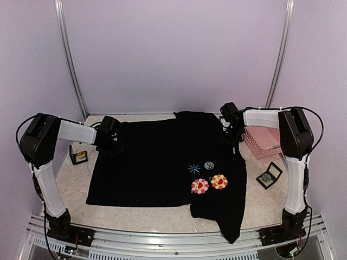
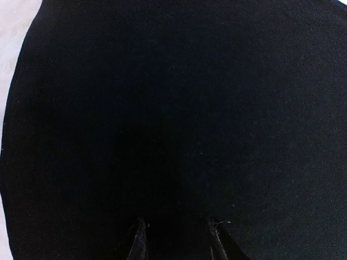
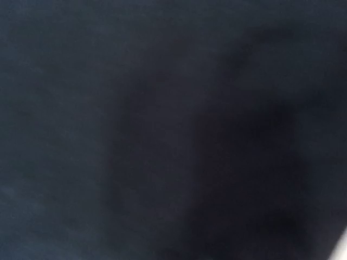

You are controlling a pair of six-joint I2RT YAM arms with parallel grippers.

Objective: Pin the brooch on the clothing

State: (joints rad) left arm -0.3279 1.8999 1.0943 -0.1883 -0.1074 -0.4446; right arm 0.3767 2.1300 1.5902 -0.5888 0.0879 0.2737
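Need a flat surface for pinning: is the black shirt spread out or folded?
Spread out: the shirt lies open across the table, pink flower badge showing.

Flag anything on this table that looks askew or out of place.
The shirt lies crooked. Its near right corner spills over the front edge of the table and onto the metal rail. The rest lies fairly flat, the flower badges sit together on its front, and nothing looks spilled or broken.

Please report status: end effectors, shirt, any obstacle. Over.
Left end effector at left edge of black short-sleeved shirt, right end effector at its far-right edge; grip unclear. Shirt spread out. Nothing seen blocking.
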